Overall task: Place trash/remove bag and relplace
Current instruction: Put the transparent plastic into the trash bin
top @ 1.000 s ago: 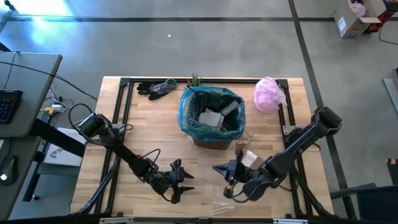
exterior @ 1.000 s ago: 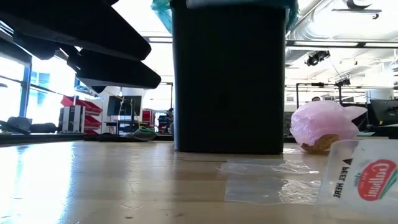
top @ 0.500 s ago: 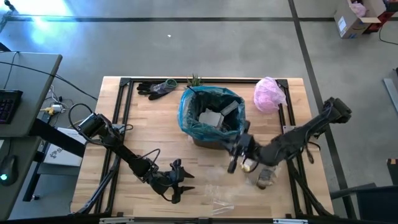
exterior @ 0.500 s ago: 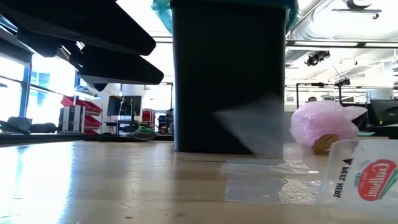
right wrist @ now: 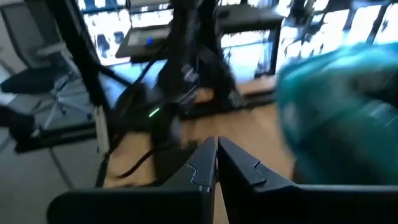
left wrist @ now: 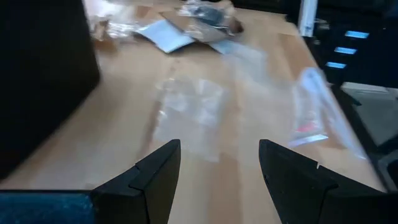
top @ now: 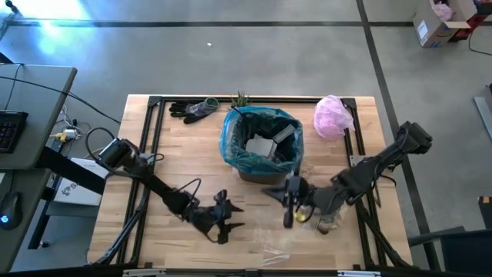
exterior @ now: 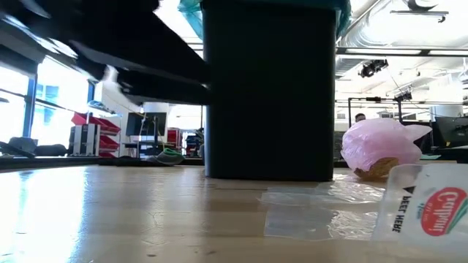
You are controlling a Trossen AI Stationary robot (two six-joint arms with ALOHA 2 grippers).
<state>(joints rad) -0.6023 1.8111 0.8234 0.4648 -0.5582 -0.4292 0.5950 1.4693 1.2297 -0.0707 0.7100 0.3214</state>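
Clear plastic wrappers (top: 274,248) lie flat on the wood nearest the table's front edge, with one more (left wrist: 189,115) spread just ahead of my left gripper (left wrist: 217,163), whose fingers are half open and empty above the boards. In the high view that left gripper (top: 225,218) sits low over the front of the table, left of centre.

My right gripper (top: 287,201) is just in front of the bin, fingers pressed together; the right wrist view shows nothing between them (right wrist: 216,163). A brownish lump (top: 329,224) and a small white scrap (top: 306,209) lie on the table beside it.

Farther back stands the black bin (exterior: 268,95), lined with the teal bag (top: 232,138), its rim folded over the top, with pale paper pieces already inside. Beyond and to the right rests the pink bag (top: 333,116); dark gloves (top: 192,109) and a small plant (top: 241,99) sit at the far edge.

Judgement: still in the trash-collecting step; the liner swap has not begun. Next move, I think: lower the left fingers onto the flat wrapper. Thin film lying flush on wood calls for a pinch at a raised crease or edge.
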